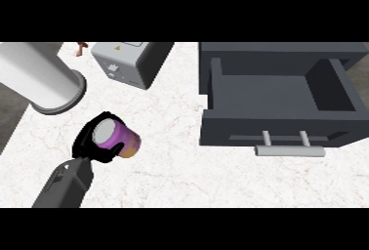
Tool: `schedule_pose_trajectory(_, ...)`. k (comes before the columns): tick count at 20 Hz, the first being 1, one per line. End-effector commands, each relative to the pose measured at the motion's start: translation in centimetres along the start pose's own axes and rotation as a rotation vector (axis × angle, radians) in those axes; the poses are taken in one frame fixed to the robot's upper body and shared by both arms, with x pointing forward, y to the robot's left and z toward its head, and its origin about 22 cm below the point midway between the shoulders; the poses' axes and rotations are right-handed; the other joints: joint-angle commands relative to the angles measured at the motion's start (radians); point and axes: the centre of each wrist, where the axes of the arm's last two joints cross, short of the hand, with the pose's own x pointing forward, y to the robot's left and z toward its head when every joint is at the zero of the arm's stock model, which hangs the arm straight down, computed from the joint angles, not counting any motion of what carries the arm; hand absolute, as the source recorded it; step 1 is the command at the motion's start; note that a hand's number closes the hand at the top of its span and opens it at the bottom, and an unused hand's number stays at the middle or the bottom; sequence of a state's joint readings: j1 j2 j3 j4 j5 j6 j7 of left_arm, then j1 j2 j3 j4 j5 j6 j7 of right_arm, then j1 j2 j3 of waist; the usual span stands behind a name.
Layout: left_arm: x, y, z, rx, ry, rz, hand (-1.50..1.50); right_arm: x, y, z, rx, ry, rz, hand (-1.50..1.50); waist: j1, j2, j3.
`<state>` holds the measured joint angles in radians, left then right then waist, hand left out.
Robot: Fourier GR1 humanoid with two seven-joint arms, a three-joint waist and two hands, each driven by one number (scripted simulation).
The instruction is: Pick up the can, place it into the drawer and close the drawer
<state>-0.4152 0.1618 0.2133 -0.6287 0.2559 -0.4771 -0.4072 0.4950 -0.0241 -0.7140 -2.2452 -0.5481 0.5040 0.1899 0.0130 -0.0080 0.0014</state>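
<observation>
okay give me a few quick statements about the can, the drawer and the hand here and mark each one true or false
1. The left hand is curled round the purple can. True.
2. The drawer is shut. False: it stands pulled open.
3. The can lies inside the drawer. False: the hand holds it left of the drawer, apart from it.
4. The drawer's handle faces the view's lower edge. True.
5. A white cylinder stands at the upper left. True.

White cylinder (39, 78) standing at counter's far left, grey box appliance (130, 62) beside it, small brown object (82, 47) behind
</observation>
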Motion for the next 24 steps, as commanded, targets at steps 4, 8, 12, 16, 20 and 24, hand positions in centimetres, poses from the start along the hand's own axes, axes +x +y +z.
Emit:
schedule_pose_trajectory(4,4.4,-6.8,-5.2,0.183,-0.194,0.007,1.50,0.1,0.9,-0.1,-0.011,-0.008,-0.012,-1.50,0.000,-0.002,0.001)
schedule_pose_trajectory(8,7.5,-10.4,-5.0,0.145,-0.207,-0.039,1.50,1.0,1.1,0.1,-0.001,0.000,0.009,-1.50,0.001,-0.002,0.000)
schedule_pose_trajectory(12,10.0,-14.7,-5.2,0.138,-0.213,-0.068,1.50,1.6,1.9,0.5,-0.002,-0.017,-0.007,-1.50,-0.016,0.001,-0.001)
schedule_pose_trajectory(16,12.5,-16.1,-6.1,0.143,-0.210,-0.114,1.50,1.0,1.3,-0.2,0.000,-0.022,0.001,-1.50,-0.019,0.006,-0.001)
schedule_pose_trajectory(20,15.5,-19.4,-6.4,0.136,-0.250,-0.133,1.50,1.6,0.8,-0.5,0.009,-0.005,-0.014,-1.50,-0.020,0.006,-0.001)
schedule_pose_trajectory(24,16.4,-20.7,-7.9,0.145,-0.241,-0.155,1.50,0.9,0.5,-0.9,0.011,-0.009,-0.010,-1.50,-0.022,0.007,-0.001)
